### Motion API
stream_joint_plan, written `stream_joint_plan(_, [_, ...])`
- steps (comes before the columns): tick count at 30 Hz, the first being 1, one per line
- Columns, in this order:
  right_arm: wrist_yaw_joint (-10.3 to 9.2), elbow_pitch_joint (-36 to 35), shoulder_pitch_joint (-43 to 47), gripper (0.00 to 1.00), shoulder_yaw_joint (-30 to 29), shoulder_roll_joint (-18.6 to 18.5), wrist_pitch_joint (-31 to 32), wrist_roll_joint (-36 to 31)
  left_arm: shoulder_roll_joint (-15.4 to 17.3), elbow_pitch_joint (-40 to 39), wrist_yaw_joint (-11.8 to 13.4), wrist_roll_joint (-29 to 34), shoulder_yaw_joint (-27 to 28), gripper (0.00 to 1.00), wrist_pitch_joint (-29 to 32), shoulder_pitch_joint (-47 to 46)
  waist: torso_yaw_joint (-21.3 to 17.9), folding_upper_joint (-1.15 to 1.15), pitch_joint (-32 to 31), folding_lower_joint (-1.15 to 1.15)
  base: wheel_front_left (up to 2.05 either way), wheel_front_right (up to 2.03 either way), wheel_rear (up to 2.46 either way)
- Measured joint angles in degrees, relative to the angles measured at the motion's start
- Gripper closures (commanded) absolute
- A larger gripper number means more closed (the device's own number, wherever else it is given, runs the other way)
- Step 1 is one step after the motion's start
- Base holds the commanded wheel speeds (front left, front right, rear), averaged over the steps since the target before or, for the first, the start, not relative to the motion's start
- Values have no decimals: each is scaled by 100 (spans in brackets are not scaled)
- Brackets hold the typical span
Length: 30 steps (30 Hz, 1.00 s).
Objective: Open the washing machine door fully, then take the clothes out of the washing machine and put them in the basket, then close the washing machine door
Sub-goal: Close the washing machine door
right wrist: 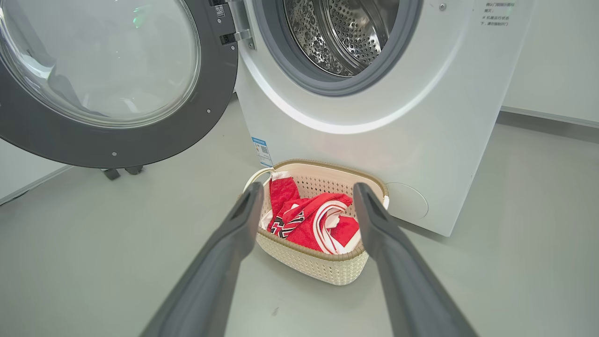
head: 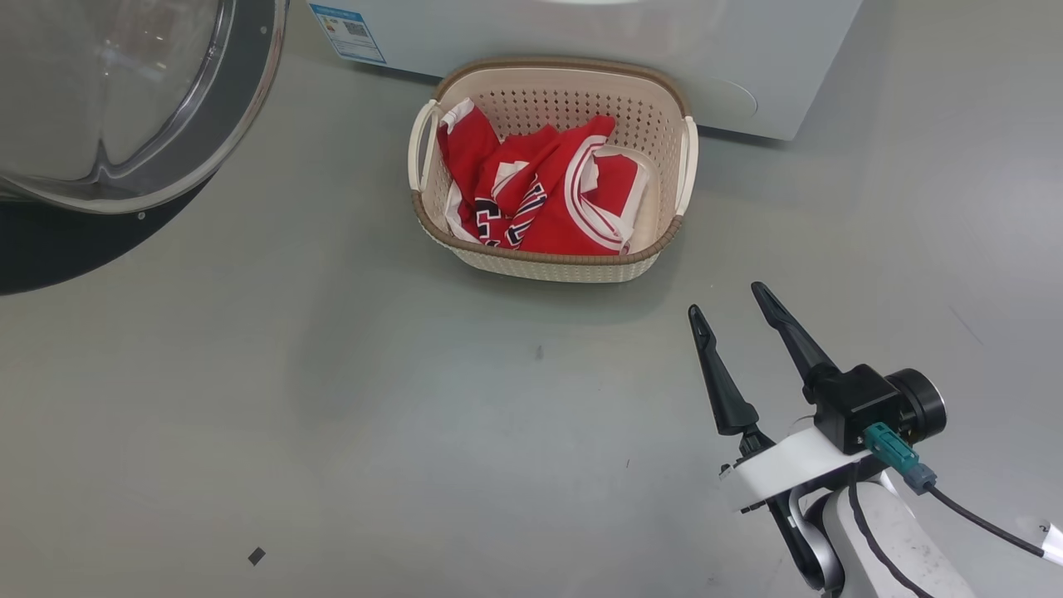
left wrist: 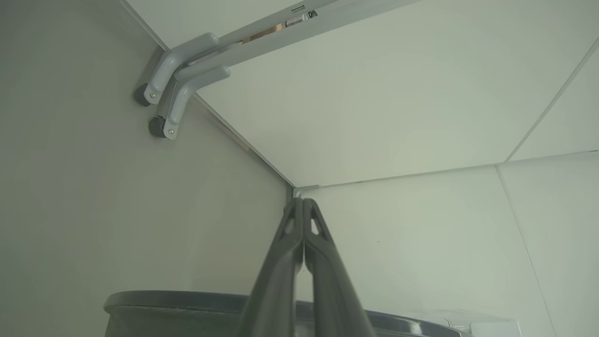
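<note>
The white washing machine (right wrist: 421, 117) stands with its steel drum (right wrist: 346, 32) showing no clothes inside. Its round door (right wrist: 107, 79) hangs wide open to the left, and its black ring and clear window (head: 124, 91) fill the head view's upper left. The cream basket (head: 677, 178) sits on the floor against the machine's front, holding the red clothes (head: 548, 195) (right wrist: 309, 220). My right gripper (head: 735, 299) (right wrist: 306, 194) is open and empty, hovering below and right of the basket. My left gripper (left wrist: 303, 202) is shut on nothing, pointing at a wall corner.
Grey floor (head: 332, 399) spreads wide in front of the basket. Two grey caster legs (left wrist: 173, 89) of some furniture stand against the wall in the left wrist view, with a dark grey rim (left wrist: 187, 302) at the bottom. White wall panels rise behind the machine.
</note>
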Motion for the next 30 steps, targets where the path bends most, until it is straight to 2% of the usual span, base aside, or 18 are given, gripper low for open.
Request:
stream_joint_plan(11, [1, -30, -77, 0, 30, 0, 0, 0, 280, 635, 26, 69, 11, 100, -9, -406, -210, 0, 119, 0, 0, 0, 0])
stream_joint_plan(20, [-1, -29, -105, 0, 37, 1, 0, 0, 288, 1083, 44, 279, -169, 100, 53, -572, -340, 0, 222, 0, 0, 0, 0])
stream_joint_plan(30, [-9, -29, -106, 0, 2, 0, 0, 0, 350, 1225, 44, 286, -366, 100, 258, -889, -361, 0, 276, 0, 0, 0, 0])
